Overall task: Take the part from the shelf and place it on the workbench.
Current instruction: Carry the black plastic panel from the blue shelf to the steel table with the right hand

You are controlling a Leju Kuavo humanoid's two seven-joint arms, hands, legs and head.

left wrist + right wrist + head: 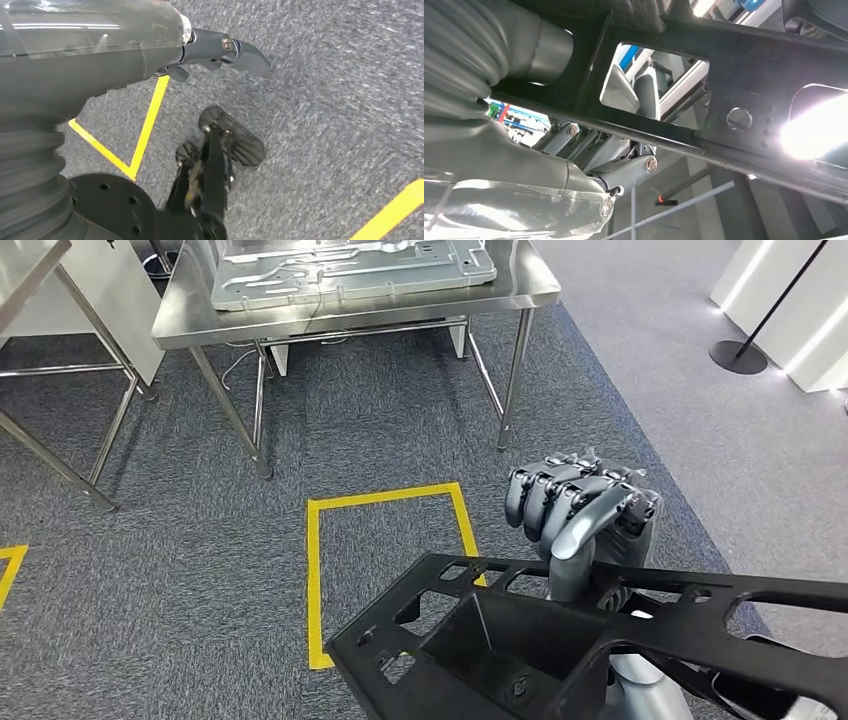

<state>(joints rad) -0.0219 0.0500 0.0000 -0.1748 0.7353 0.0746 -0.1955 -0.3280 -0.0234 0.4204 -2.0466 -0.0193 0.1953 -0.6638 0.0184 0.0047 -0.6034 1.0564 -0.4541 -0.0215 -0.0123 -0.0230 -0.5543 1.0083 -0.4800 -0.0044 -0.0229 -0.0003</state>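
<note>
Black moulded plastic makes up the part (560, 640), a long framed piece with cut-out windows and a deep rectangular pocket, seen across the lower right of the head view. It is carried clear of the floor, its near corner reaching toward the bottom centre of the frame and its far rail running off the right edge. The right hand (580, 510) is seen just above the part's upper rail, right of centre. Its fingers (545, 495) are curled over in a closed row, and the thumb (590, 525) is folded down across them toward the rail. In the right wrist view the same black frame (744, 100) is seen lying directly across the hand (624, 160), with one rail passing between thumb and fingers; the part is judged to be held by this hand.

The left hand (220, 50) is recorded in the left wrist view in the upper middle of the frame, hanging above the carpet. Nothing is seen in it; how far its fingers are spread cannot be told from the blurred picture.

Beyond the part, a yellow taped square (390, 570) is marked on the grey carpet (200, 560) at the centre of the head view. Farther off, at the top of the frame, a stainless steel workbench (520, 285) is noted, with a large pressed metal panel (350, 270) lying flat upon it. A second steel table (30, 270) is partly visible at the upper left, and a black round-based stand (740, 355) at the upper right.
</note>
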